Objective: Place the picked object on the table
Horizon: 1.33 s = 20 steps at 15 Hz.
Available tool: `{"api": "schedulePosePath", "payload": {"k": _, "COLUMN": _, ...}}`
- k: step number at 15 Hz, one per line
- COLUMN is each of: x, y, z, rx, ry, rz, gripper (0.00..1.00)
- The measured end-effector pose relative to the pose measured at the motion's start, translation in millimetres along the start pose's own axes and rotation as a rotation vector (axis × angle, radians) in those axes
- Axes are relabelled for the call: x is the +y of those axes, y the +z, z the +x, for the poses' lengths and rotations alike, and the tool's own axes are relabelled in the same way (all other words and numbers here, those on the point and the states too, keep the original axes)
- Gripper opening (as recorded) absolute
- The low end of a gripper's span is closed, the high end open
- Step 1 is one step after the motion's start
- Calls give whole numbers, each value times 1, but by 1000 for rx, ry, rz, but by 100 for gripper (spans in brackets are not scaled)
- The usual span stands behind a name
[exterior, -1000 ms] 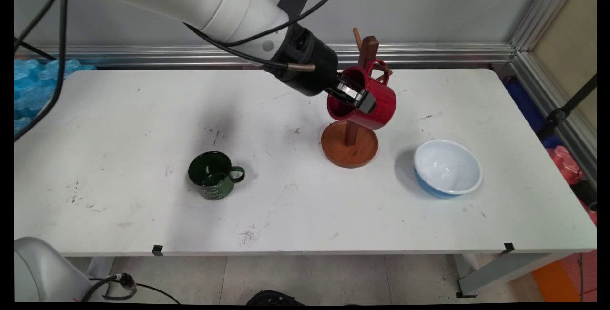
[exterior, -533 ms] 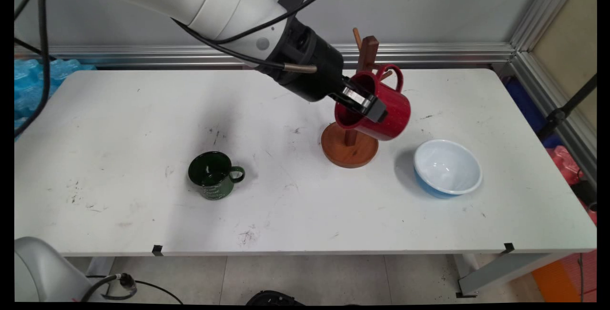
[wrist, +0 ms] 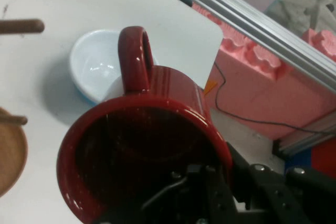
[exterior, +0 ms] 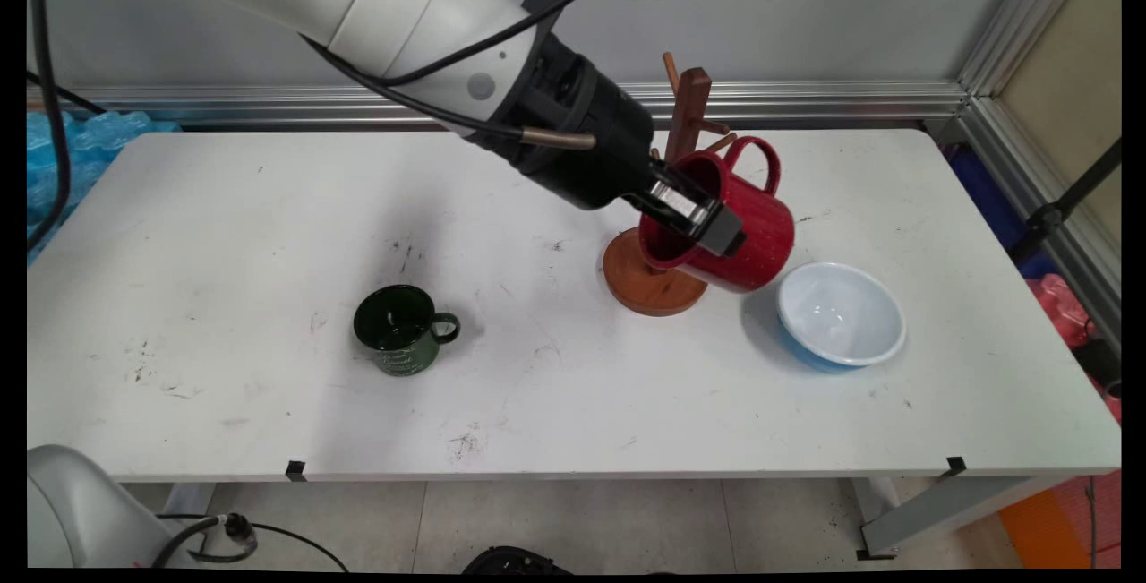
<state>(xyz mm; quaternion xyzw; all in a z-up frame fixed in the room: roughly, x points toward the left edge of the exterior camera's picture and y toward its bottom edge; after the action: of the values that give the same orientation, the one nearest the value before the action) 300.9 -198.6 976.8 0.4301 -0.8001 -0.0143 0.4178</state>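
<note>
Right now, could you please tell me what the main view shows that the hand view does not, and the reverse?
Only the main view shows the green mug, standing alone left of the wooden mug stand, and the stand's full post. Only the hand view shows the red mug's dark inside. Both show the pincer shut on the tilted red mug, held off the table beside the white-and-blue bowl.
</note>
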Motion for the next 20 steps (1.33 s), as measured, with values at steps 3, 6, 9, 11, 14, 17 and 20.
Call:
{"api": "schedulePosePath", "payload": {"k": 3, "x": -1, "y": -8, "z": -5, "rx": -28, "ry": 0, "rz": 27, "gripper": 0}}
{"api": "schedulePosePath", "payload": {"k": 6, "x": -8, "y": -20, "z": -11, "rx": -76, "ry": 6, "rz": 76, "gripper": 0}}
{"api": "schedulePosePath", "payload": {"k": 9, "x": -23, "y": -39, "z": -16, "rx": -137, "ry": 25, "rz": 138, "gripper": 0}}
{"api": "schedulePosePath", "payload": {"k": 11, "x": -37, "y": -53, "z": -19, "rx": -175, "ry": 44, "rz": 180, "gripper": 0}}
{"api": "schedulePosePath", "payload": {"k": 14, "x": -60, "y": -71, "z": -22, "rx": -228, "ry": 76, "rz": 242, "gripper": 0}}
{"api": "schedulePosePath", "payload": {"k": 17, "x": -77, "y": -82, "z": -22, "rx": -268, "ry": 102, "rz": 291, "gripper": 0}}
{"api": "schedulePosePath", "payload": {"k": 20, "x": -97, "y": -90, "z": -22, "rx": -319, "ry": 131, "rz": 350, "gripper": 0}}
